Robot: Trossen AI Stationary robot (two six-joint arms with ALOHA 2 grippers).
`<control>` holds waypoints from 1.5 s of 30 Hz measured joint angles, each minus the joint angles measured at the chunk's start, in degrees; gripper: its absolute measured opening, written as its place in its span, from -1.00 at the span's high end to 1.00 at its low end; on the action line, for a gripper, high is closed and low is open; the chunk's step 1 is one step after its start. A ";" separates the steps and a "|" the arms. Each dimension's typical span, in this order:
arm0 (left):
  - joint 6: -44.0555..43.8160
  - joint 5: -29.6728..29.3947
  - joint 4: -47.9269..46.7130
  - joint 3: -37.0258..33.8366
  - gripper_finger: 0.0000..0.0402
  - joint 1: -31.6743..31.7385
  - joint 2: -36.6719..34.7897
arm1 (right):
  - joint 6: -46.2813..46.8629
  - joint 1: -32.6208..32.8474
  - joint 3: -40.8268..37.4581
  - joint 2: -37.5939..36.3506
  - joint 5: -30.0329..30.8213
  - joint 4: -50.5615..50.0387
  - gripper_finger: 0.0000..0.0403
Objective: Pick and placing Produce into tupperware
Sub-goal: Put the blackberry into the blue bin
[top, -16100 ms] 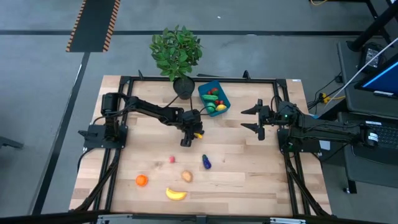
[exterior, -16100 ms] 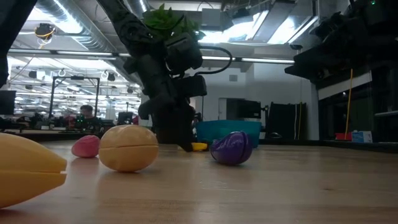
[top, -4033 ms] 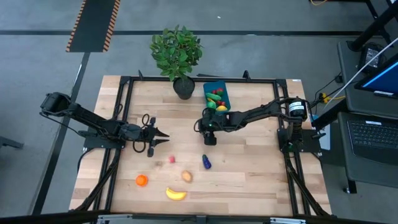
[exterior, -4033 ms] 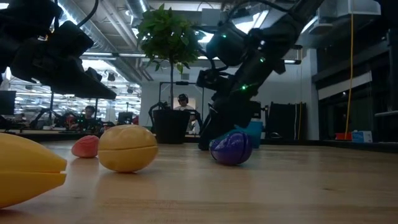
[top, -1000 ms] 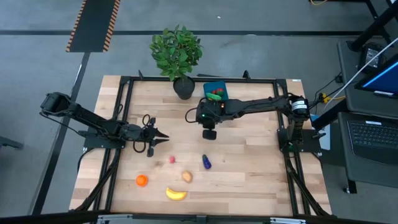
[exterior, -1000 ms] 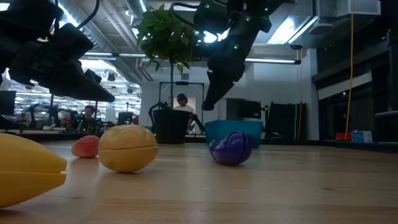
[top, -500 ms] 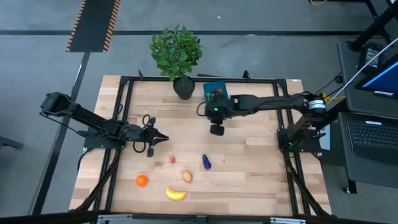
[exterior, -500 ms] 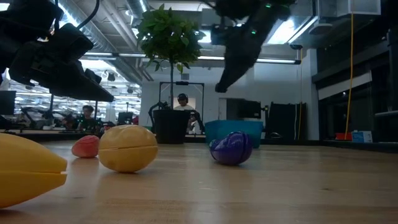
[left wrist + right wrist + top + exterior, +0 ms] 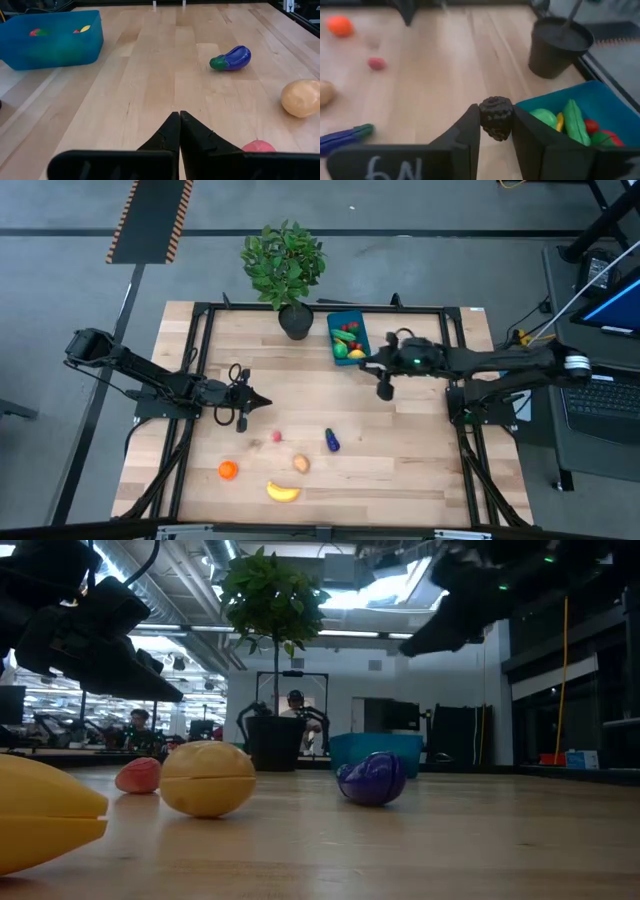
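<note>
Right end effector [image 9: 495, 131] clamped on a small dark bumpy berry [image 9: 495, 117], just beside the blue rectangular plastic tupperware [image 9: 349, 337] holding green, yellow, red toy produce. Left end effector [image 9: 179, 131] closed, empty, over the wooden surface [image 9: 400, 450].

right hand [image 9: 383, 391] up off the tabletop [image 9: 420, 450], bare wood beneath it | blue tupperware [image 9: 349, 337] just beside, its wall and the dark plant pot [image 9: 295, 321] beyond bar that side | eggplant [image 9: 331, 441], potato [image 9: 300, 464], red berry [image 9: 277, 436] scattered between it and left hand [image 9: 262, 402]
</note>
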 joint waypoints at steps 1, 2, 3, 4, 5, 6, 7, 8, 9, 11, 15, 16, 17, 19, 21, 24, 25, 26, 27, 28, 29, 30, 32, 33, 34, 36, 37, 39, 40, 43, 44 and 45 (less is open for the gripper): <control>0.00 -0.01 0.00 0.00 0.99 0.00 0.00 | 0.01 -0.02 -2.16 -1.95 -1.08 2.25 0.54; 0.00 0.01 0.00 0.00 0.98 0.00 0.00 | 0.00 0.00 -4.45 -3.99 -2.28 4.92 0.54; 0.00 -0.01 0.01 0.00 0.97 0.00 0.00 | 0.00 0.00 -6.76 -5.77 -3.48 7.75 0.54; 0.00 -0.02 0.01 0.00 0.96 0.00 0.00 | 0.00 0.00 -8.81 -7.37 -4.39 9.96 0.54; 0.00 -0.02 0.02 0.00 0.95 0.00 0.00 | 0.02 0.02 -11.17 -9.04 -5.09 12.08 0.54; 0.00 -0.02 0.02 0.00 0.93 0.00 0.00 | 0.16 0.00 -13.14 -10.46 -5.51 13.91 0.54; 0.00 -0.02 0.02 0.00 0.92 0.00 0.00 | 0.29 0.00 -14.92 -11.79 -5.97 15.62 0.54; 0.00 -0.02 0.03 0.00 0.91 0.00 0.00 | 0.37 0.00 -16.51 -13.18 -6.11 16.97 0.54; 0.00 -0.02 0.02 0.00 0.90 0.00 0.00 | 0.41 0.00 -17.93 -14.41 -6.11 18.32 0.54; 0.00 -0.02 0.04 0.00 0.88 0.00 0.00 | 0.46 0.00 -20.36 -16.47 -6.13 20.11 0.54; -0.02 -0.02 0.08 0.00 0.84 0.00 0.00 | 0.42 0.00 -22.89 -19.95 -6.06 21.65 0.54; -0.02 -0.02 0.12 0.00 0.83 0.00 0.00 | 0.44 0.00 -23.02 -20.42 -6.04 21.57 0.54; -0.04 -0.02 0.20 0.00 0.82 0.00 0.00 | 0.49 0.00 -23.02 -20.80 -5.99 21.53 0.54; -0.04 -0.02 0.26 0.00 0.80 0.00 0.00 | 0.42 0.00 -23.02 -21.13 -5.91 21.91 0.54; -0.05 -0.02 0.28 0.00 0.79 0.00 0.00 | 0.47 0.00 -23.02 -21.19 -3.78 21.78 0.54; -0.07 -0.04 0.28 0.00 0.78 0.00 0.00 | 1.87 -0.07 -23.02 -21.09 2.52 20.57 0.54; -0.07 -0.04 0.28 0.00 0.77 0.00 0.00 | 1.97 -0.07 -23.02 -21.09 3.41 20.09 0.54; -0.07 -0.04 0.28 0.00 0.77 0.00 0.00 | 1.97 -0.06 -23.02 -21.07 3.60 20.02 0.54; -0.04 -0.04 0.28 0.00 0.77 0.00 0.00 | 2.03 -0.04 -23.02 -21.09 3.89 20.14 0.54; -0.04 -0.04 0.28 0.00 0.77 0.00 0.00 | 2.52 -0.01 -23.02 -21.07 4.47 20.29 0.54; -0.04 -0.04 0.28 0.00 0.77 0.00 0.00 | 3.10 0.00 -23.02 -21.07 5.82 20.29 0.54; -0.04 -0.04 0.28 0.00 0.78 0.00 0.00 | 3.31 -0.04 -23.02 -21.07 7.30 20.28 0.54; -0.04 -0.05 0.28 0.00 0.81 0.00 0.00 | 3.33 -0.07 -23.02 -21.07 9.12 20.28 0.54; -0.04 -0.04 0.28 0.00 0.82 0.00 0.00 | 3.28 -0.04 -23.02 -21.07 9.23 20.28 0.54; -0.02 -0.04 0.28 0.00 0.83 0.00 0.00 | 3.26 -0.04 -23.02 -21.07 9.22 20.28 0.54; -0.02 -0.06 0.28 0.00 0.86 0.00 0.00 | 3.30 -0.04 -23.02 -21.07 9.22 20.28 0.54; -0.02 -0.06 0.28 0.00 0.87 0.00 0.00 | 3.36 -0.04 -23.02 -21.07 9.22 20.28 0.54; -0.02 -0.06 0.28 0.00 0.90 0.00 0.00 | 3.37 -0.04 -23.02 -21.07 9.22 20.28 0.54; -0.02 -0.06 0.28 0.00 0.91 0.00 0.00 | 3.39 -0.04 -23.02 -21.07 9.22 20.28 0.54; -0.02 -0.06 0.28 0.00 0.94 0.00 0.00 | 3.51 -0.04 -23.02 -21.07 9.24 20.30 0.54; -0.02 -0.06 0.28 0.00 0.95 0.00 0.00 | 4.05 -0.06 -23.02 -21.04 9.24 20.30 0.54; -0.02 -0.06 0.28 0.00 0.96 0.00 0.00 | 4.71 -0.24 -23.02 -20.89 9.20 20.39 0.54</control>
